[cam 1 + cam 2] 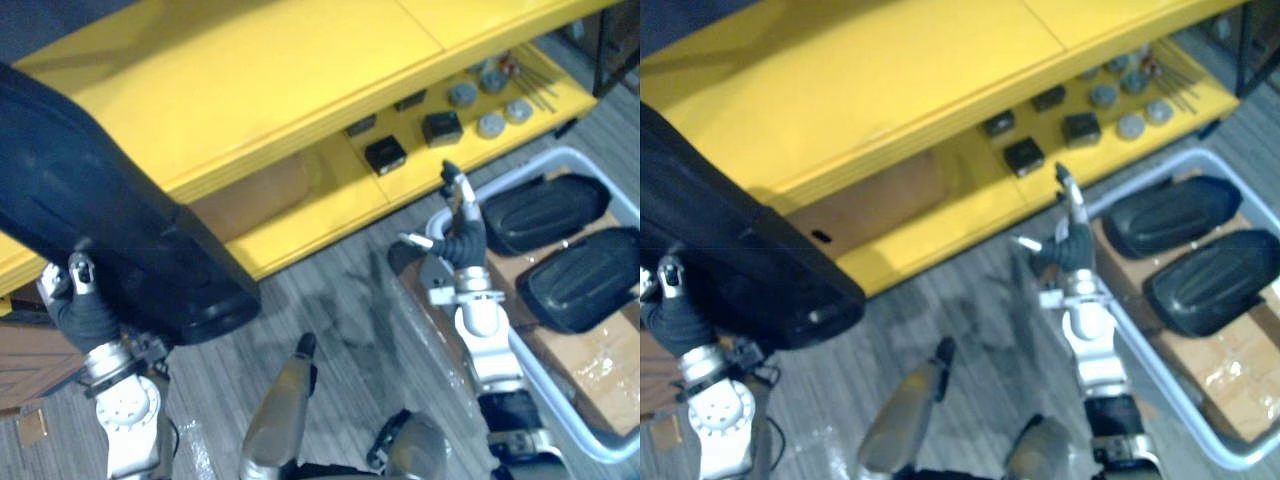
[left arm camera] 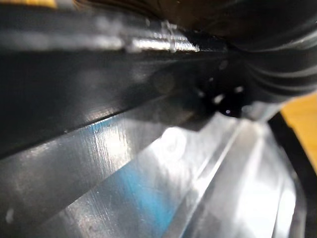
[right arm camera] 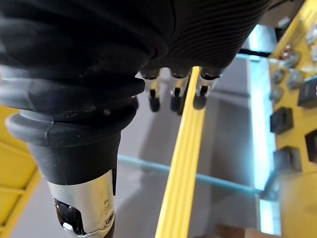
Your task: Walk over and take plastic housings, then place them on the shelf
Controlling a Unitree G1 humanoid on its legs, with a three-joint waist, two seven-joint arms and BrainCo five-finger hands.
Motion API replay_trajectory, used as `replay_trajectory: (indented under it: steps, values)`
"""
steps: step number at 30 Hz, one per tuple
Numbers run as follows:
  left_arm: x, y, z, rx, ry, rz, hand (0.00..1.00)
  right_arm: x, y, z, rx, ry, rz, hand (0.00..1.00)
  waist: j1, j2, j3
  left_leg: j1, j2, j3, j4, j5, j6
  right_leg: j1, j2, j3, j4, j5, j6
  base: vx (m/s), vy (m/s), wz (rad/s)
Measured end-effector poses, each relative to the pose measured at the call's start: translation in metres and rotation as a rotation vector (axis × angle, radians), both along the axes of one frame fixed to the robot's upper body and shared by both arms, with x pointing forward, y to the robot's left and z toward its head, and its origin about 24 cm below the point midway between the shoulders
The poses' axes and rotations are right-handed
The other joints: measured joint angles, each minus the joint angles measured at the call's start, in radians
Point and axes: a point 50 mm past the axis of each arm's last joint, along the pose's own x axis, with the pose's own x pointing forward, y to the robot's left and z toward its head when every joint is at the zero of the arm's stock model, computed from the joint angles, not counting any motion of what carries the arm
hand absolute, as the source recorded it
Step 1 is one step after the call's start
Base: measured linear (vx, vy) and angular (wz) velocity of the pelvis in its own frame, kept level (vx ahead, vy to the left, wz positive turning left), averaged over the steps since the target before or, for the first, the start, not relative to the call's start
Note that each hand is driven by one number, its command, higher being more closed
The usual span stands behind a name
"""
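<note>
A big black plastic housing [image 1: 110,200] hangs tilted over the front of the yellow shelf [image 1: 250,80], at the left. My left hand [image 1: 82,300] is under its near end, thumb up over the edge and fingers hidden beneath; its dark underside [image 2: 99,89] shows very close in the left wrist view. Two more black housings [image 1: 545,210] [image 1: 585,275] lie in the cart at the right. My right hand [image 1: 458,225] is raised between shelf and cart, open and holding nothing, its fingers [image 3: 173,96] relaxed.
The cart has a pale tubular rim [image 1: 612,190] and cardboard lining. The shelf's lower level holds small black boxes [image 1: 385,155], grey round parts [image 1: 490,125] and a brown cardboard box [image 1: 255,195]. Grey floor lies between shelf and cart.
</note>
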Motion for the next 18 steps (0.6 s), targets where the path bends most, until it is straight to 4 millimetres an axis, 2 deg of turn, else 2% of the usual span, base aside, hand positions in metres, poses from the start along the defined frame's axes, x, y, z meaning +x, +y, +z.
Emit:
replay_trajectory:
  steps: [1,2,3,4,5,6,7,8,9,10,12,13,14,15,16,17,18]
  values:
    - [-0.004,0.002,0.000,0.005,0.001,0.014,1.00,-0.004,-0.002,-0.006,0.020,0.020,-0.017,0.00,0.001,-0.009,-0.013,0.012,0.002,0.031,0.016,-0.020,0.021,0.028,0.007,-0.008,-0.007,0.031,0.014,0.25,0.049,0.45]
    - [-0.010,0.006,0.001,0.008,-0.004,0.048,1.00,-0.010,-0.006,-0.012,0.032,0.036,-0.037,0.00,0.003,-0.002,-0.037,0.024,-0.002,0.046,0.035,-0.073,0.018,0.004,-0.009,0.036,0.084,0.077,-0.056,0.26,0.112,0.30]
    - [-0.013,0.009,0.002,0.013,-0.005,0.080,1.00,-0.011,-0.006,-0.014,0.032,0.039,-0.048,0.00,0.003,-0.001,-0.039,0.046,-0.005,0.043,0.045,-0.094,0.031,-0.050,-0.035,0.095,0.201,0.141,-0.155,0.32,0.160,0.23]
    - [-0.018,0.012,0.000,0.027,0.012,0.113,1.00,-0.012,-0.003,-0.015,0.031,0.041,-0.050,0.00,0.002,0.003,-0.049,0.088,-0.005,0.040,0.034,-0.110,0.040,-0.097,-0.047,0.155,0.298,0.278,-0.211,0.31,0.213,0.09]
    - [-0.022,0.012,0.000,0.045,0.025,0.120,1.00,-0.012,-0.002,-0.016,0.036,0.045,-0.051,0.00,-0.005,0.004,-0.078,0.128,-0.005,0.024,0.005,-0.117,0.052,-0.125,-0.046,0.197,0.347,0.416,-0.204,0.33,0.141,0.10]
    - [-0.022,0.011,0.002,0.054,0.022,0.115,1.00,-0.013,-0.002,-0.016,0.042,0.046,-0.052,0.00,-0.006,0.004,-0.094,0.146,-0.002,0.014,-0.007,-0.121,0.059,-0.138,-0.037,0.214,0.369,0.392,-0.192,0.39,0.113,0.26]
    - [-0.020,0.009,0.007,0.062,-0.001,0.103,1.00,-0.013,-0.003,-0.016,0.047,0.044,-0.053,0.00,-0.009,0.006,-0.111,0.185,0.000,-0.015,-0.035,-0.127,0.067,-0.162,0.003,0.239,0.374,0.319,-0.179,0.31,0.070,0.34]
    - [-0.018,0.008,0.010,0.063,-0.017,0.096,1.00,-0.013,-0.005,-0.015,0.069,0.043,-0.050,0.00,-0.014,0.010,-0.114,0.206,0.003,-0.033,-0.052,-0.127,0.068,-0.168,0.030,0.243,0.356,0.289,-0.172,0.35,0.061,0.58]
    - [-0.016,0.007,0.013,0.062,-0.035,0.089,1.00,-0.013,-0.010,-0.013,0.102,0.038,-0.057,0.00,-0.029,0.015,-0.121,0.244,0.006,-0.066,-0.087,-0.127,0.068,-0.186,0.082,0.252,0.279,0.238,-0.155,0.30,0.018,0.68]
    - [-0.013,0.006,0.015,0.058,-0.046,0.085,1.00,-0.015,-0.017,-0.011,0.118,0.027,-0.082,0.00,-0.034,0.017,-0.143,0.266,0.008,-0.083,-0.115,-0.128,0.067,-0.224,0.123,0.264,0.167,0.216,-0.143,0.29,-0.004,0.66]
    - [-0.011,0.006,0.016,0.053,-0.050,0.077,1.00,-0.016,-0.029,-0.006,0.132,0.009,-0.109,0.00,-0.036,0.017,-0.169,0.306,0.009,-0.098,-0.133,-0.141,0.059,-0.267,0.153,0.274,-0.005,0.221,-0.137,0.31,-0.052,0.47]
    - [-0.010,0.006,0.015,0.047,-0.039,0.076,1.00,-0.017,-0.036,-0.004,0.132,0.007,-0.119,0.00,-0.041,0.017,-0.172,0.333,0.009,-0.111,-0.134,-0.150,0.044,-0.274,0.159,0.278,-0.100,0.239,-0.117,0.39,-0.118,0.55]
    - [-0.010,0.006,0.014,0.046,-0.031,0.076,1.00,-0.017,-0.038,-0.004,0.127,0.014,-0.124,0.00,-0.049,0.014,-0.178,0.344,0.009,-0.117,-0.135,-0.156,0.035,-0.272,0.161,0.284,-0.146,0.257,-0.115,0.45,-0.220,0.91]
    - [-0.010,0.005,0.013,0.047,-0.015,0.068,1.00,-0.016,-0.040,-0.005,0.128,0.028,-0.112,0.00,-0.060,-0.008,-0.214,0.361,0.011,-0.117,-0.136,-0.181,-0.002,-0.262,0.171,0.294,-0.272,0.376,-0.117,0.38,-0.243,0.80]
    - [-0.011,0.005,0.013,0.053,-0.010,0.063,1.00,-0.016,-0.040,-0.005,0.130,0.031,-0.106,0.00,-0.059,-0.023,-0.232,0.361,0.010,-0.117,-0.132,-0.195,-0.010,-0.261,0.173,0.296,-0.304,0.445,-0.120,0.38,-0.311,0.80]
    - [-0.009,0.003,0.009,0.037,0.001,0.053,1.00,-0.015,-0.042,-0.003,0.125,0.034,-0.092,0.00,-0.058,-0.010,-0.250,0.361,0.030,-0.128,-0.127,-0.222,-0.018,-0.252,0.186,0.290,-0.311,0.479,-0.089,0.18,-0.186,0.36]
    - [-0.009,0.000,0.005,0.016,0.018,0.044,1.00,-0.015,-0.044,-0.003,0.117,0.043,-0.086,0.00,-0.051,0.014,-0.262,0.363,0.057,-0.135,-0.125,-0.227,-0.028,-0.238,0.211,0.279,-0.319,0.482,-0.094,0.31,-0.248,0.42]
